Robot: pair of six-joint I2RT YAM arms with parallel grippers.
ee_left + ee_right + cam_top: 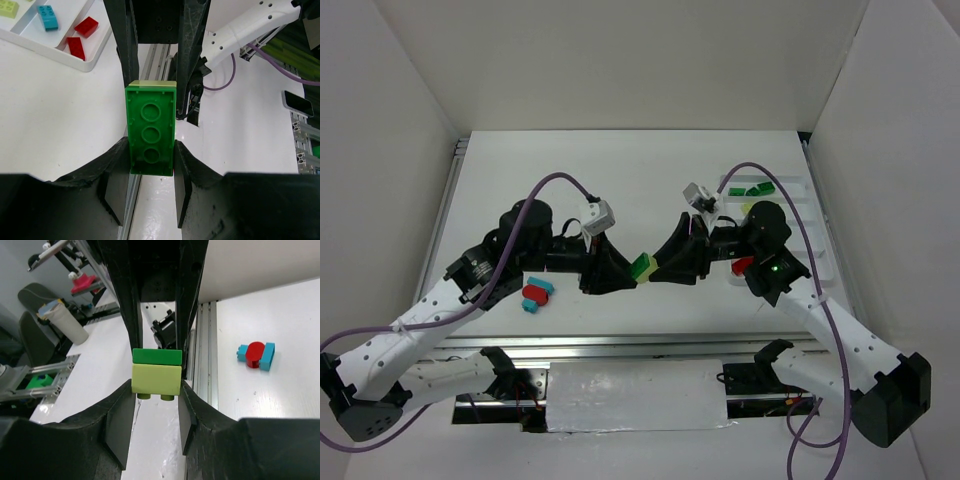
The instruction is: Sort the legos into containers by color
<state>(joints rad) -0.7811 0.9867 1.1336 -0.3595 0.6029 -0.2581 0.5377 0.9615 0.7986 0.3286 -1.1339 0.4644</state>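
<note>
Two entries, my rig. Left arm [420, 320] reaching inward, left gripper [151, 165] clamping green brick [151, 131]; right arm [840, 335] opposite, right gripper [156, 395] clamping attached yellow-green brick [156, 379].

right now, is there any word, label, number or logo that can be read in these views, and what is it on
No readable text in any view.
green brick: bare underside, no lettering.
yellow-green brick: plain side, no lettering.
red and cyan bricks: too small to show any marking.
Background clutter in the wrist views: too blurred to read.
</note>
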